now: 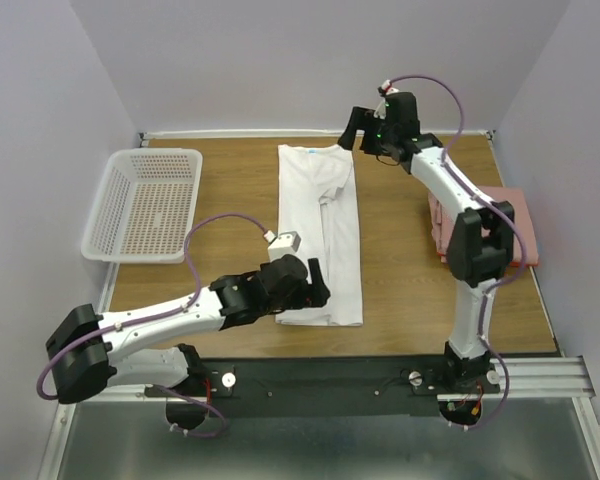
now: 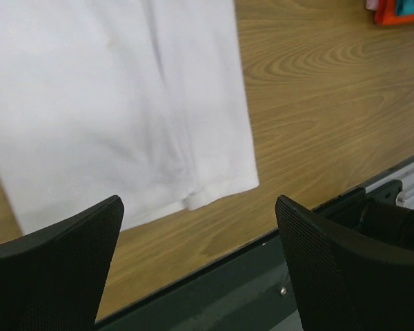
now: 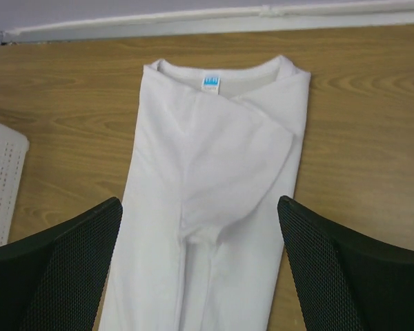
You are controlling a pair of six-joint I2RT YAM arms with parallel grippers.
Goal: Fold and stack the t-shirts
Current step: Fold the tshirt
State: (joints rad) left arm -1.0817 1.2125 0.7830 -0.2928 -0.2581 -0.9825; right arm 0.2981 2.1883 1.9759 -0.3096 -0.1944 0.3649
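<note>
White tee (image 1: 322, 235): we see it lengthwise, near to far.
Left claw (image 1: 317, 283): apart, at hem.
Right claw (image 1: 352, 128): apart, at collar.

White t-shirt (image 1: 320, 235) folded lengthwise mid-table, pink folded shirt (image 1: 517, 200) right

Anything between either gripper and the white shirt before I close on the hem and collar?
Nothing visible. The open left gripper sits at the white shirt's near hem, and the open right gripper hangs over its collar, with no object between. The basket stands off to the left, apart from the shirt.
</note>
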